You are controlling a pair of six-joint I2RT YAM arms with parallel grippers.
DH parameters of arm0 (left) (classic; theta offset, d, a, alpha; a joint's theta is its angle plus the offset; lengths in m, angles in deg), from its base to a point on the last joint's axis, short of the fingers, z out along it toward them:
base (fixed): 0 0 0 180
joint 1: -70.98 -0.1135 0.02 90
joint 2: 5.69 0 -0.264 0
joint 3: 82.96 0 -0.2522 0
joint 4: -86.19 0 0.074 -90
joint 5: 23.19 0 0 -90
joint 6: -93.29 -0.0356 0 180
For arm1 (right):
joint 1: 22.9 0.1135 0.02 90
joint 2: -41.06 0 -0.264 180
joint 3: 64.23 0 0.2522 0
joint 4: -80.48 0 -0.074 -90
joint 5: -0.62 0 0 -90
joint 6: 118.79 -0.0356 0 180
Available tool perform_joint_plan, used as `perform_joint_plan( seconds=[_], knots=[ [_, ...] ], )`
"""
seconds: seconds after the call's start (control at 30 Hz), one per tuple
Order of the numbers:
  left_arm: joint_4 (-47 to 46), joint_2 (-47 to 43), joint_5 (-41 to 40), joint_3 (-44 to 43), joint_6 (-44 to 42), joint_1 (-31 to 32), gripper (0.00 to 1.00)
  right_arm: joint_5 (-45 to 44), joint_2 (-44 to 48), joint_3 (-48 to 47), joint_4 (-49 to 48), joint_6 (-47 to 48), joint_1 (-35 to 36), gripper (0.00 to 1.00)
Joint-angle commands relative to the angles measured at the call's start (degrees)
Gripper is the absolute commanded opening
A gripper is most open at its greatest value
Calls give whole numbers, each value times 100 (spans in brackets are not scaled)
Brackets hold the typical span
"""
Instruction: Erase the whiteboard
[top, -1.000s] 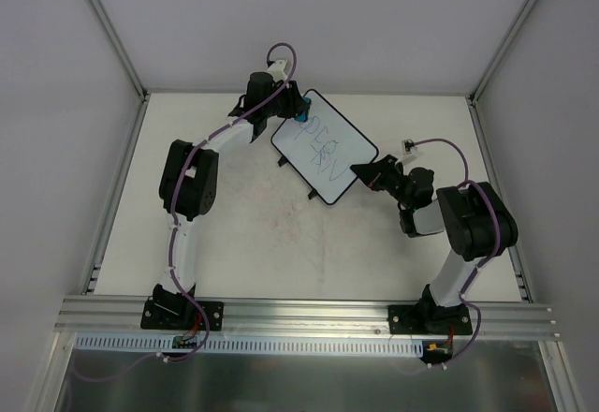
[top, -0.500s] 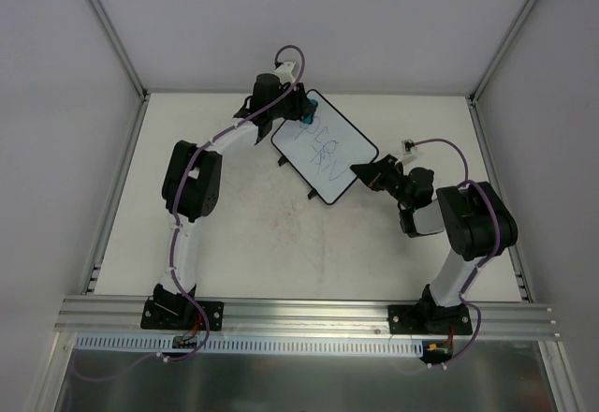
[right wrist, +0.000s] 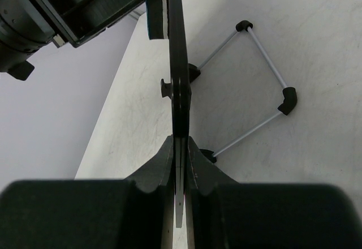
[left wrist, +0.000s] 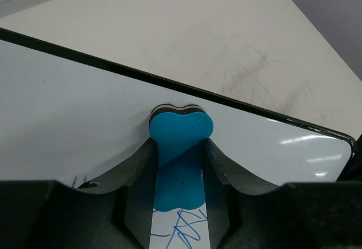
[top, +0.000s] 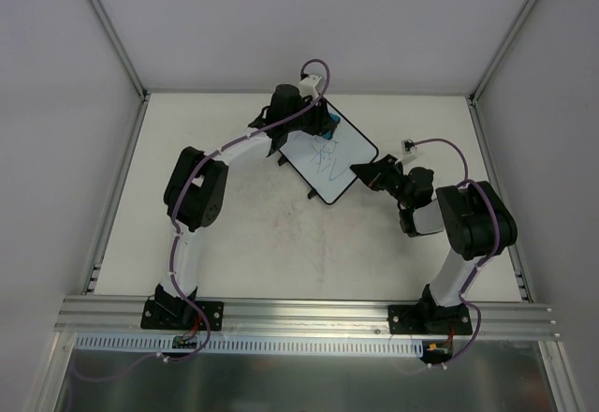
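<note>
Now we see the left jaws clamped on the blue eraser (left wrist: 181,129) against the whiteboard (top: 329,164), right jaws pinching its edge.

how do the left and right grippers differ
The left gripper is shut on the eraser, against the whiteboard face; the right gripper is shut on the whiteboard edge. The left gripper is by its far-right edge, the right gripper at its near-right edge. Both are closed.
</note>
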Motion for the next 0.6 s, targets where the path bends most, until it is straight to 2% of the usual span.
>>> perform_joint_plan(
  seconds=[0.0,0.3,0.57],
  knots=[
    [186,-306,289,242,-242,226,0,-2,-77,-169,-954,331,106,0],
    [335,-193,-177,208,-128,191,0,-2,-51,-161,-954,313,106,0],
    [440,-8,-405,181,513,-169,0,-10,-42,-161,-954,322,106,0]
  ],
)
